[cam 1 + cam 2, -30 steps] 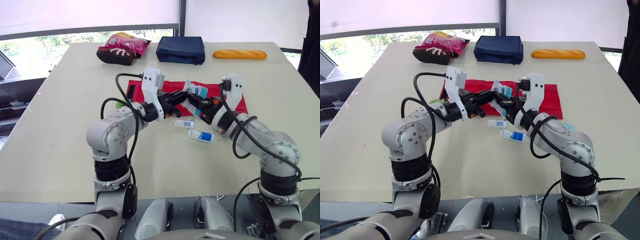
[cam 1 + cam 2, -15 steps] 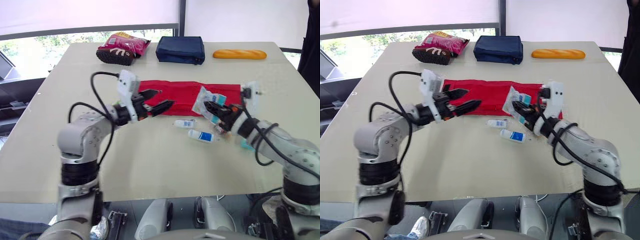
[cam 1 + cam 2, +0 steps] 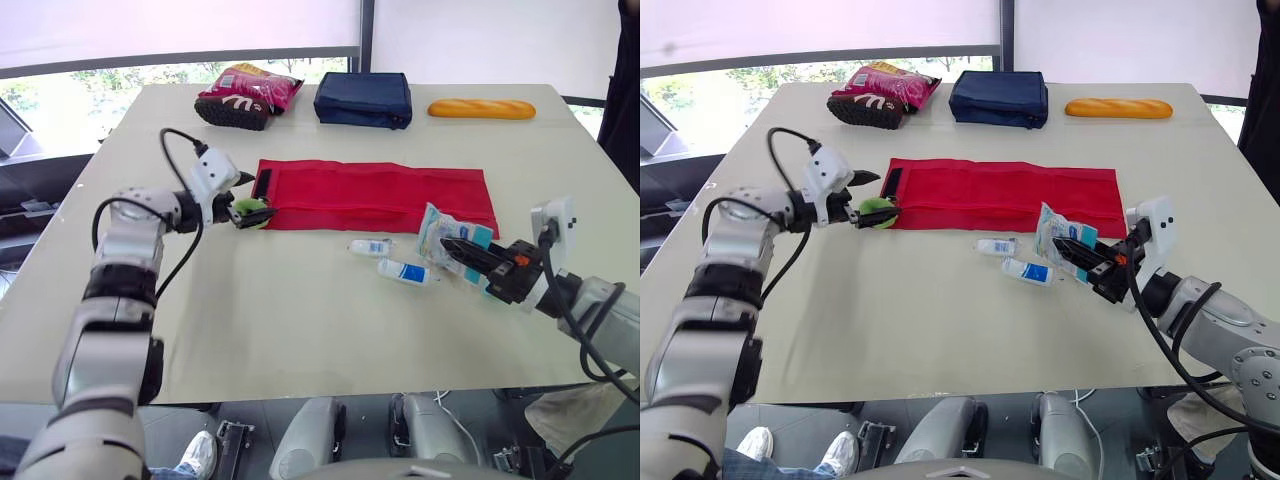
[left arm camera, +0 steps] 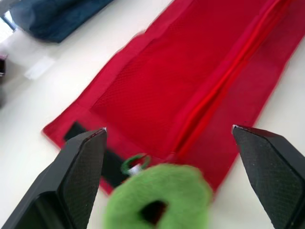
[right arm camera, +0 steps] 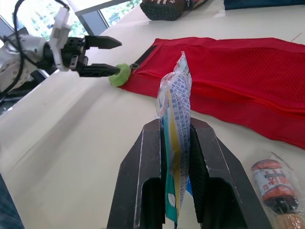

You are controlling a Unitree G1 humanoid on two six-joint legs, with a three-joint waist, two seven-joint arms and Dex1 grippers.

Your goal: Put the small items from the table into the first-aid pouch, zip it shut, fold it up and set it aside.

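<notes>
The red first-aid pouch (image 3: 370, 195) lies unfolded flat across the middle of the table. A green ring (image 3: 250, 212) on its zip pull sits at the pouch's left end. My left gripper (image 3: 248, 194) is open over that end, the ring (image 4: 159, 200) low between its fingers (image 4: 81, 167). My right gripper (image 3: 468, 256) is near the front right of the pouch, shut on a clear packet (image 5: 176, 100) of small items held upright. Two small tubes (image 3: 370, 246) (image 3: 405, 271) lie on the table just in front of the pouch.
At the table's far edge are a snack bag (image 3: 245, 95), a navy bag (image 3: 362, 100) and a bread roll (image 3: 480, 108). A small wrapped item (image 5: 274, 183) lies by my right gripper. A black cable loops off my left wrist.
My left gripper has opened and swung left to the pouch's left end. My right arm has drawn back right and nearer with the packet. The pouch now lies uncovered.
</notes>
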